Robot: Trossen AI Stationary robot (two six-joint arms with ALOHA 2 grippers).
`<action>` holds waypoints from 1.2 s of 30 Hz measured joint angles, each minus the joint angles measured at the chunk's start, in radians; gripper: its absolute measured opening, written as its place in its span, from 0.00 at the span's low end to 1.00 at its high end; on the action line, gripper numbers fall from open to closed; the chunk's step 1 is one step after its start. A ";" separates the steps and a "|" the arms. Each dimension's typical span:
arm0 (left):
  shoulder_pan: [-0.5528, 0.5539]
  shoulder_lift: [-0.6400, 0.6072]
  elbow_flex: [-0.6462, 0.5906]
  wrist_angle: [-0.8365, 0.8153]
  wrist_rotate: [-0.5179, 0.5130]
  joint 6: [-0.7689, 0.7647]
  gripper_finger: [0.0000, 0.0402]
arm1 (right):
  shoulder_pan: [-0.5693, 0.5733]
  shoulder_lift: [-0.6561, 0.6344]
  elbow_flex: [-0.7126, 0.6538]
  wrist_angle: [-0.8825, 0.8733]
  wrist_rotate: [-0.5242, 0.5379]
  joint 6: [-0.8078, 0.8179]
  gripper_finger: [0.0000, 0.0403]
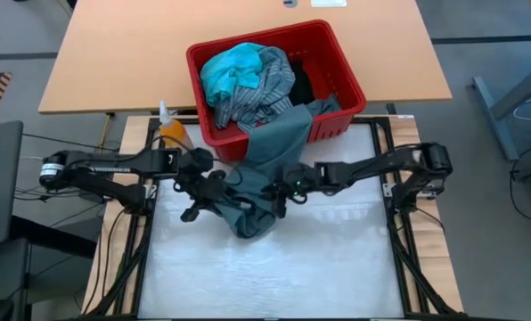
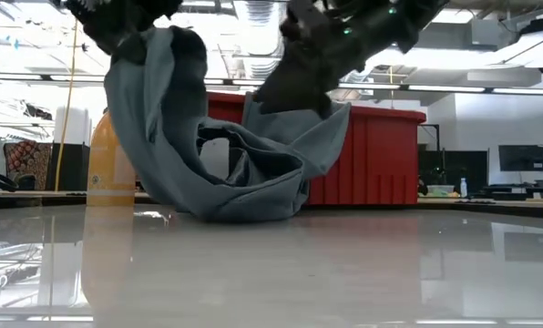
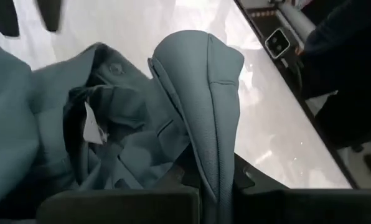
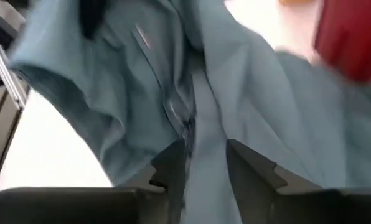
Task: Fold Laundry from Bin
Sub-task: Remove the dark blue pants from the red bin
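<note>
The grey-green garment (image 1: 267,165) trails from the near rim of the red bin (image 1: 347,85) down to a bunched end on the white mat (image 2: 253,196). Turquoise (image 1: 230,67), striped (image 1: 265,89) and black laundry lie in the bin. My left gripper (image 1: 214,189) is shut on a raised fold of the garment, which hangs from it in the low view (image 2: 148,100). My right gripper (image 1: 279,194) is at the garment's other raised part (image 2: 299,118). Its fingers (image 4: 173,163) stand apart with cloth running between them. My left gripper pinches a doubled, seamed fold (image 3: 211,168) of the grey-green garment between its two fingers. The fold stands up past the fingertips, and the rest sags slack down to the mat. My right gripper has cloth (image 4: 205,149) between its parted fingers. I cannot tell whether they touch it.
An orange bottle with a white top (image 1: 169,132) stands at the mat's far left corner, close to my left arm. The black frame rails (image 1: 392,232) border the mat. The near half of the white mat (image 1: 274,276) holds no objects.
</note>
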 joint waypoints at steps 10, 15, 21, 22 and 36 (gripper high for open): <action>-0.003 -0.002 -0.063 0.111 0.046 0.035 0.00 | 0.061 0.131 0.003 0.126 0.160 -0.061 0.55; -0.003 -0.002 -0.063 0.086 0.078 0.118 0.00 | 0.118 0.187 0.030 0.128 0.271 -0.084 0.55; -0.003 -0.001 -0.063 0.061 0.128 0.187 0.00 | 0.179 0.258 0.100 0.106 0.525 -0.086 0.52; -0.003 -0.001 -0.063 0.048 0.137 0.194 0.00 | 0.189 0.260 0.111 0.093 0.549 -0.082 0.52; 0.046 -0.001 -0.063 -0.029 0.267 0.380 0.00 | 0.303 0.293 0.218 -0.187 0.676 0.284 0.46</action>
